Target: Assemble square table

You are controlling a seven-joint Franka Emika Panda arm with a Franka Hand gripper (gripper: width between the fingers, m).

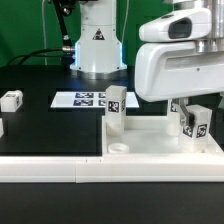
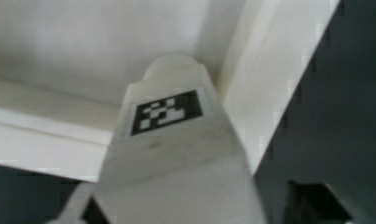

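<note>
Black table, green backdrop behind the robot base. The square table top lies at the near edge, toward the exterior view's right, rim up. One leg stands upright at the top's left far corner. A second leg stands on the top's right side, directly under the gripper; the fingers flank it, but contact cannot be told. Wrist view: this leg fills the frame between the fingers. A small leg lies far left. The marker board lies behind.
</note>
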